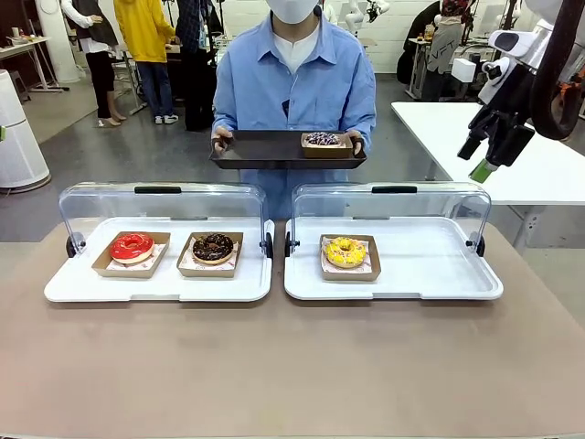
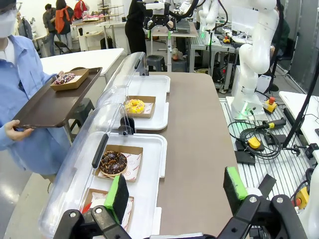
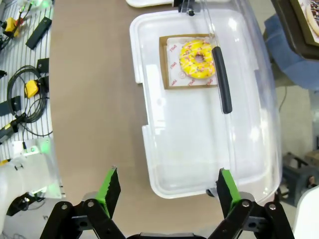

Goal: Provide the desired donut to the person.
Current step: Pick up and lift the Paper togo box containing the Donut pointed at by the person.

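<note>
**Sprinkled donut (image 1: 322, 139) on the person's dark tray (image 1: 265, 154); both grippers empty**

The sprinkled donut has dark icing with light sprinkles. It sits in a brown cardboard boat (image 1: 327, 152) at the tray's right end in the front view. The person (image 1: 292, 82) stands at the far side of the table (image 1: 292, 375), holding the tray level at both ends.

The left case (image 1: 64, 285) has a white base and holds a red donut (image 1: 132, 246) and a chocolate donut (image 1: 213, 247) side by side, each in its own boat. The right case (image 1: 439, 274) holds a yellow donut (image 1: 345, 251) in a boat in its left half; its right half is bare. The clear lids (image 1: 164, 208) of both cases are raised at the far edge.

Right gripper (image 3: 169, 185): fingers spread wide, nothing between the pads. In the front view it hangs high at the right, well above the table. Its wrist view looks down on the right case, with the yellow donut beside the lid's black handle.

Left gripper (image 2: 175, 189): also spread wide, holding nothing. It is raised beyond the left end of the left case, looking along the cases. The red donut is mostly hidden behind one finger, and the chocolate donut lies farther along the case.
</note>
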Motion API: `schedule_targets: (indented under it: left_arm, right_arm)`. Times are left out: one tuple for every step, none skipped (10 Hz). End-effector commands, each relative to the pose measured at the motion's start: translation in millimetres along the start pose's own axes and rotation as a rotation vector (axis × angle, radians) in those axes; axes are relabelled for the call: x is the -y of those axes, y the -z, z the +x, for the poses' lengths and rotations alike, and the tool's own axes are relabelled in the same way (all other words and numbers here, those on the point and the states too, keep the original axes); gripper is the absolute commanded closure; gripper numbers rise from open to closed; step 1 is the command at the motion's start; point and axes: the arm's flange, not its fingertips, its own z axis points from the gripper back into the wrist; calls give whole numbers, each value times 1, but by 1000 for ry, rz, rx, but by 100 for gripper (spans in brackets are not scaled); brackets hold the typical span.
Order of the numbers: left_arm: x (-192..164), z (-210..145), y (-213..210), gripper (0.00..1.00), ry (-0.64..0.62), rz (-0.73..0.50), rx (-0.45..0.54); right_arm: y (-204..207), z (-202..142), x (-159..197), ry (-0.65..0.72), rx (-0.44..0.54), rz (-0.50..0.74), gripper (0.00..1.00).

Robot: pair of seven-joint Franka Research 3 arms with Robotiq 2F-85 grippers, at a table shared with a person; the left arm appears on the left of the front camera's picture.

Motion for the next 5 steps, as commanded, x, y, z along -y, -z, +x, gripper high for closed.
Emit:
schedule_targets:
  left_arm:
    - [2, 1, -1, 0, 4, -2, 5]
    - [2, 1, -1, 0, 4, -2, 5]
    - [2, 1, -1, 0, 4, -2, 5]
    - [2, 1, -1, 0, 4, -2, 5]
    - [2, 1, -1, 0, 4, -2, 5]
  right_arm:
    - [0, -1, 0, 3, 4, 8, 0]
    - [0, -1, 0, 3, 4, 8, 0]
    - [0, -1, 0, 3, 4, 8, 0]
    - [0, -1, 0, 3, 4, 8, 0]
    - [0, 0, 0, 0, 0, 0, 0]
